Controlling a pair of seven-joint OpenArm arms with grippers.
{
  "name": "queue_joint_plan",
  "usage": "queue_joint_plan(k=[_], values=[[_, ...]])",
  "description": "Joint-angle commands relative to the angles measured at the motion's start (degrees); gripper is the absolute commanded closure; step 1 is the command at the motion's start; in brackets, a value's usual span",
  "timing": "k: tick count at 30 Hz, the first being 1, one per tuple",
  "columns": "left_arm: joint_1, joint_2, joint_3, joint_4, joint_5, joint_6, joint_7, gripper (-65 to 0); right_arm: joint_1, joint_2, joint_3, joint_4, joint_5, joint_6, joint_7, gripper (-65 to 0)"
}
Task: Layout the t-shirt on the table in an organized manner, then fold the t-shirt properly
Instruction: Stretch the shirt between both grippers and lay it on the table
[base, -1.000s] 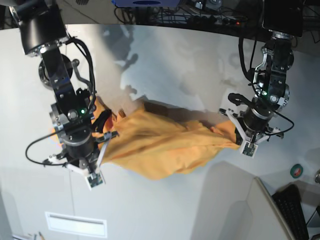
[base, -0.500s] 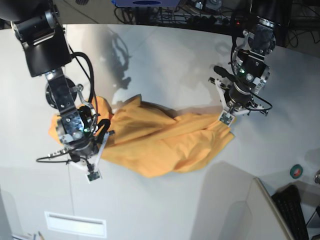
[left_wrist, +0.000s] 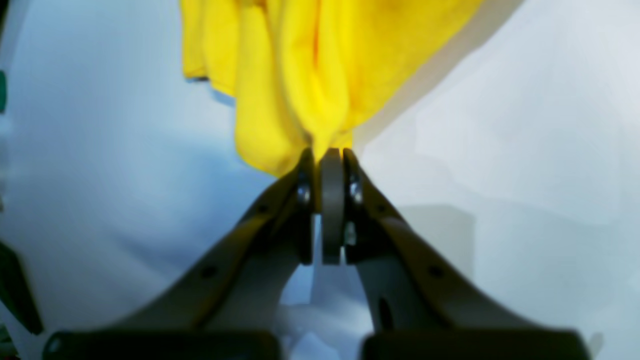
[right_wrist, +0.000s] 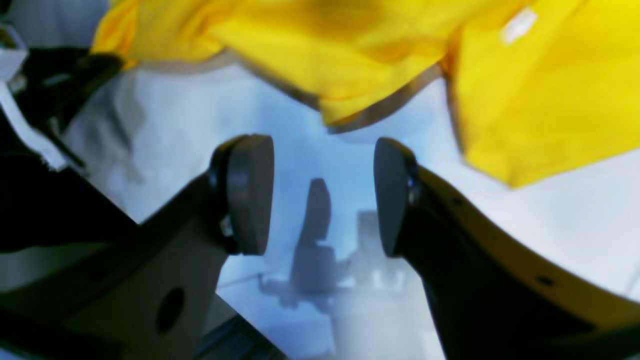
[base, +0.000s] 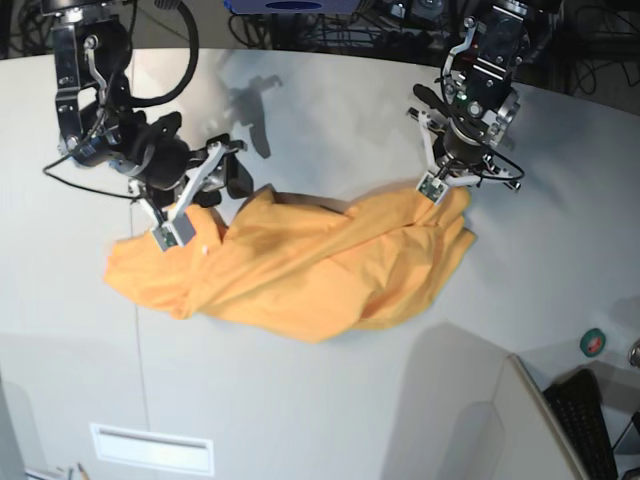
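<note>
The orange-yellow t-shirt (base: 310, 270) lies bunched and creased across the middle of the off-white table (base: 330, 110). My left gripper (base: 441, 186) is shut on the shirt's right end; in the left wrist view the gripper (left_wrist: 327, 152) pinches a gathered fold of the t-shirt (left_wrist: 320, 65), which hangs stretched away from it. My right gripper (base: 193, 207) hovers open over the shirt's left part. In the right wrist view the gripper (right_wrist: 322, 195) is empty, just short of the t-shirt's (right_wrist: 350, 60) edge. A small white tag (right_wrist: 520, 23) shows on the cloth.
A green tape roll (base: 593, 341) and a black keyboard (base: 590, 420) sit at the table's right front corner. A raised white panel (base: 480, 420) stands at the front right. A white label plate (base: 152, 448) lies at the front left. Cables run along the far edge.
My right gripper has let go of the shirt's left end and moved toward the far side. My left gripper has pulled the right end toward the far side. The shirt's left end now lies flatter.
</note>
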Motion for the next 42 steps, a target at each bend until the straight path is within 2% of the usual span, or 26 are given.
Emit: queue_joint_plan(k=[1, 7, 10, 21, 22, 23, 25, 26, 28, 33, 38, 42], values=[[0.1, -0.4, -0.2, 2.0, 0.4, 0.6, -0.7, 0.0, 1.2, 0.0, -0.8, -0.9, 1.1, 0.2, 1.0, -29.3], [1.5, -0.4, -0.3, 4.6, 0.4, 0.6, -0.7, 0.0, 6.6, -3.3, 0.4, -13.3, 1.1, 0.3, 4.9, -29.3], [1.6, -0.4, -0.3, 4.7, 0.4, 0.6, -0.7, 0.0, 8.7, -3.4, 0.2, -16.5, 1.2, 0.5, 6.4, -29.3], [1.4, -0.2, -0.3, 4.7, 0.4, 0.6, -0.7, 0.0, 16.5, -3.5, 0.7, -27.2, 1.3, 1.1, 6.5, -28.4], [1.3, 0.0, -0.3, 4.7, 0.4, 0.6, -0.7, 0.0, 17.1, -3.5, 0.7, -28.2, 1.3, 2.1, 6.5, -27.2], [1.2, 0.1, -0.3, 4.7, 0.4, 0.6, -0.7, 0.0, 17.6, -3.5, 0.7, -29.0, 1.3, 3.9, 6.5, -22.7], [1.2, 0.3, -0.3, 4.7, 0.4, 0.6, -0.7, 0.0, 17.8, -3.5, 0.7, -29.9, 1.3, 7.9, 6.3, -6.6], [1.2, 0.3, -0.3, 4.7, 0.5, 0.6, -0.7, 0.0, 17.7, -3.5, 0.7, -29.6, 1.3, 9.9, 6.2, 0.0], [1.2, 0.4, -0.3, 4.8, 0.5, 0.6, -0.7, 0.0, 17.0, -3.4, 0.7, -28.7, 1.4, 12.1, 5.0, 0.0], [2.7, 0.4, -0.3, 7.1, 0.5, 0.6, -0.7, 0.0, 9.0, -1.9, 0.7, -15.1, 1.1, 12.1, -0.5, 0.0], [4.7, 0.3, -0.2, 11.3, 0.6, 0.6, -0.2, 0.0, 0.0, 0.5, 0.7, 0.3, 0.8, 12.1, -3.5, 0.0], [5.2, 0.3, 0.0, 11.3, 0.6, 0.6, -0.1, 0.0, -5.4, 2.9, 0.7, 5.4, 0.8, 12.1, -3.9, 0.0]])
